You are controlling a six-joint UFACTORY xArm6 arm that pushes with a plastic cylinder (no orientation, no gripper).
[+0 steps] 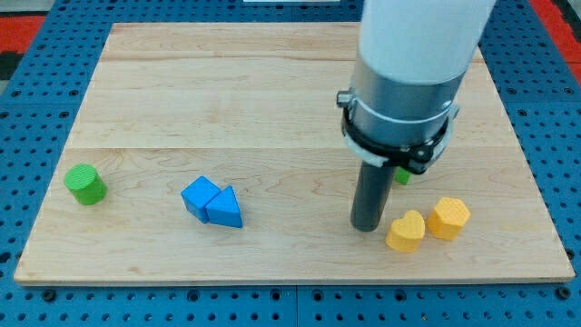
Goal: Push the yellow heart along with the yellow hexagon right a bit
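The yellow heart (405,232) lies near the view's bottom right of the wooden board (227,100). The yellow hexagon (449,218) touches it on its right side. My tip (367,226) rests on the board just left of the yellow heart, with a small gap between them. The rod rises from it into the grey and white arm body above.
A blue cube (200,196) and a blue triangle (225,208) touch each other at the view's bottom left centre. A green cylinder (85,184) stands at the far left. A small green block (401,175) peeks out behind the arm, mostly hidden.
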